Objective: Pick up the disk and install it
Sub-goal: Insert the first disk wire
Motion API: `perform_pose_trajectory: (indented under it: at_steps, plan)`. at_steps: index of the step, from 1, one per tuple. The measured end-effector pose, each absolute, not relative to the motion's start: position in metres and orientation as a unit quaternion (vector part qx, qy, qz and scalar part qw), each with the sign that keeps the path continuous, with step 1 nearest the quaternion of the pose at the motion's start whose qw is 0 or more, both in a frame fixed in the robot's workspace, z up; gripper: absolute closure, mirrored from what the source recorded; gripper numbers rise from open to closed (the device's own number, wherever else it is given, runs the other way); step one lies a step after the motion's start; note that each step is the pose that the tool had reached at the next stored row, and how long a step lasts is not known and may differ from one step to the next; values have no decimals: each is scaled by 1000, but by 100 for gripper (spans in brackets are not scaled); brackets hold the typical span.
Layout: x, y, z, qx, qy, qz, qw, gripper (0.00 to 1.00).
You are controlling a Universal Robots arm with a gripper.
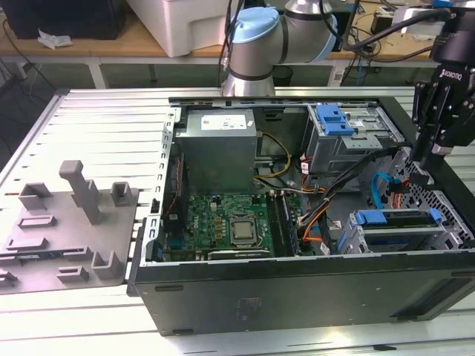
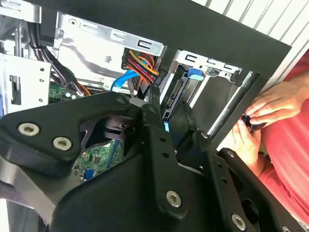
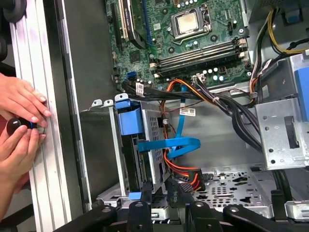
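Two hands [image 1: 434, 156] — near the disk [image 1: 393, 222].

White lettering runs down the black gripper [image 1: 432, 157] (a short mark in capitals). A white printed label [image 1: 223, 122] on the grey metal power supply box [image 1: 219, 163] and a small white tag [image 3: 187, 111] carry print too small to read.

Black on the computer case [image 1: 297, 297], green on the motherboard [image 1: 223, 222] inside. Blue along the edge of the disk [image 1: 397, 218] and on the latch bracket [image 1: 334, 119]; grey on the metal cage [image 1: 334, 152] and fixture [image 1: 74, 222]. Blue flat cable [image 3: 169, 145], orange-and-red wires [image 3: 181, 166], red garment [image 2: 289, 159], pale ribbed table [image 1: 111, 119].
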State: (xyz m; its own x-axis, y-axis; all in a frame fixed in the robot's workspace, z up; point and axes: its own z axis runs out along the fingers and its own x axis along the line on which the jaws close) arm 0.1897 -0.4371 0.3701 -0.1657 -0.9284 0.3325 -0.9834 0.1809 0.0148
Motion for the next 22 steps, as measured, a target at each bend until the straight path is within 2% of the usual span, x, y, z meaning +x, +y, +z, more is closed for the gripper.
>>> perform_pose_trajectory:
  at_steps: [11,15,18,22]
  plan:
    - [197,-427,353,613,-769,105,149,65]
    - [202,-427,351,607,-771,105,163,65]
    - [203,-427,348,607,-768,103,179,65]
    - [208,-425,345,606,-767,103,184,65]
